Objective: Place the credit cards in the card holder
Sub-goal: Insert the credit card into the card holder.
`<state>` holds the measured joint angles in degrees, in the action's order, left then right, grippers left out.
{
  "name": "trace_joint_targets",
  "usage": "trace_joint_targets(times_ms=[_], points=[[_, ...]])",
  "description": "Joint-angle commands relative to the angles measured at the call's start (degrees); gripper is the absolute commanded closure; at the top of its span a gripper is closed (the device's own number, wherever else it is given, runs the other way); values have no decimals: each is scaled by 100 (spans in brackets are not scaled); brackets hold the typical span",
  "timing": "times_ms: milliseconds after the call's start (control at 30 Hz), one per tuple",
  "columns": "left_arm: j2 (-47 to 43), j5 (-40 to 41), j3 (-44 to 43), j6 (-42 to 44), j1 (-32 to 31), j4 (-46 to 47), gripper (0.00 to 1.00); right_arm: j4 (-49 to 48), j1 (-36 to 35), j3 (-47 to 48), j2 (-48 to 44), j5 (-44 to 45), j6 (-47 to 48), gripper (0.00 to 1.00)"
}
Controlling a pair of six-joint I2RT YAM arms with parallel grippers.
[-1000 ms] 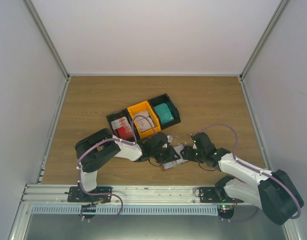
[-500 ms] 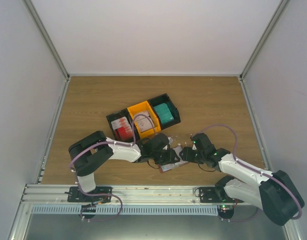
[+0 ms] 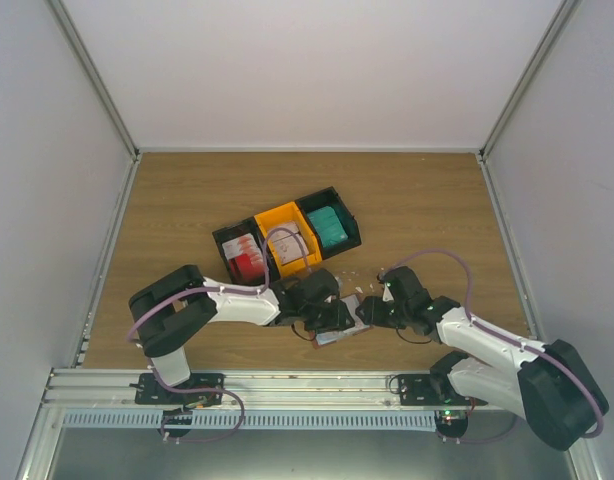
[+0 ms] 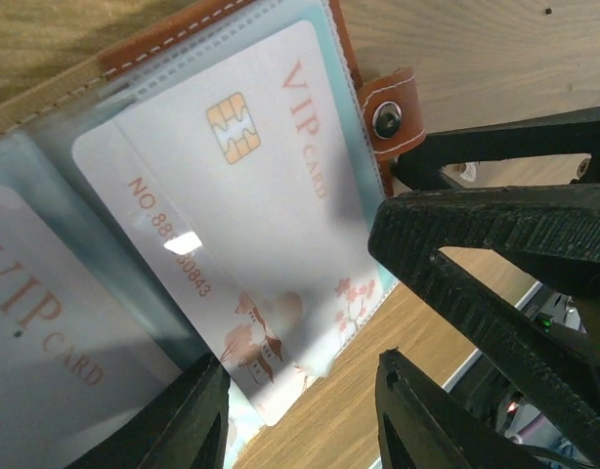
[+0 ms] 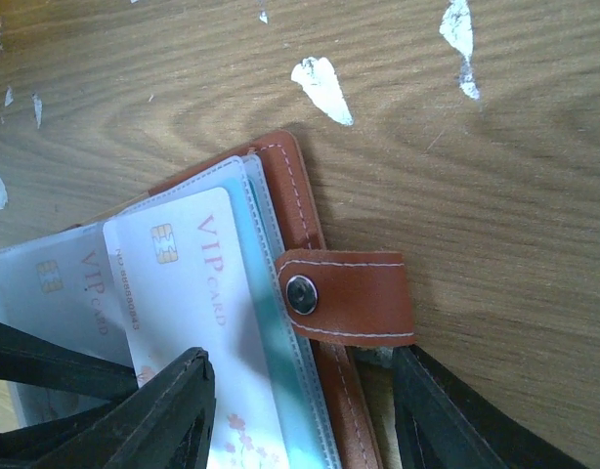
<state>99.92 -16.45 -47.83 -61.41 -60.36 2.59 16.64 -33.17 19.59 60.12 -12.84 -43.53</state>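
Both grippers meet at the open card holder (image 5: 302, 210), near the middle of the table (image 5: 495, 137).
The left gripper (image 4: 302, 376) is released, its jaws apart around a corner of a white VIP card (image 4: 271, 215) sleeved in the holder. The right gripper (image 5: 300, 366) straddles the holder's right edge by the snap tab (image 5: 349, 293); whether it grips, I cannot tell. A second card (image 4: 36, 332) lies left.
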Motion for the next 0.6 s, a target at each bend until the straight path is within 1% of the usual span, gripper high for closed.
trace_joint_targets(times_ms=[0,100,200,267,367,467,567], points=[[128,133,-247,217,-51,-507,58,195,-45,-105,105,-146,88,49],[263,94,-383,277,-73,-574,60,207,-49,-105,97,-190,114,49],[389,96,-585,450,-98,-681,65,199,-62,-114,98,-251,140,50],[502,132,-821,619,-128,-873,67,190,-66,-114,118,-287,160,51],[635,159,-1082,809,-171,-1014,68,181,-88,-122,132,-324,174,52],[646,163,-1155,914,-170,-1021,68,185,-93,-110,97,-335,177,52],[503,325,-1167,1012,-171,-1148,66,322,-88,-9,-17,-78,187,52]])
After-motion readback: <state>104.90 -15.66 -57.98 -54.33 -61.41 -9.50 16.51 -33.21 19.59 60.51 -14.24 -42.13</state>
